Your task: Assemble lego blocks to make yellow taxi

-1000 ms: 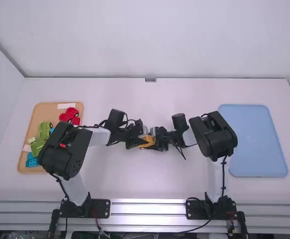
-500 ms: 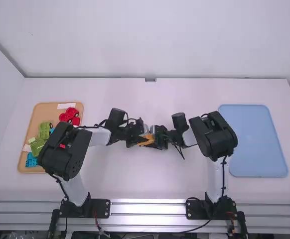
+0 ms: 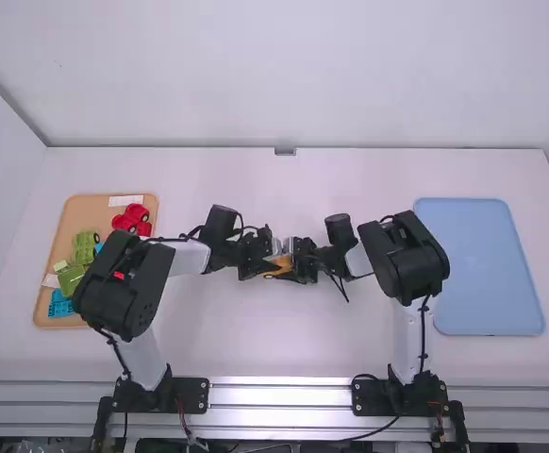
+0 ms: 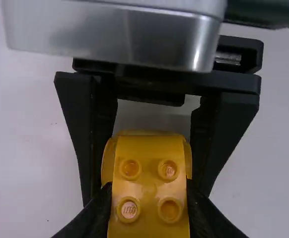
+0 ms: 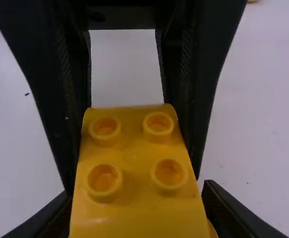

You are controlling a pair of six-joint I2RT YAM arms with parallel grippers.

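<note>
High view: yellow block (image 3: 279, 266) mostly hidden between left gripper (image 3: 256, 264) and right gripper (image 3: 305, 264), how its parts join is too small to tell; left arm (image 3: 119, 288) covers part of the tan tray (image 3: 81, 209) and part of a blue block (image 3: 59, 304), right arm (image 3: 407, 260) hides a bit of the blue tray's (image 3: 482, 274) edge. Both wrist views crop the yellow block at the bottom, its sides partly behind fingers. Right wrist view: yellowish thing (image 5: 252, 1) clipped at top edge, can't ID.
</note>
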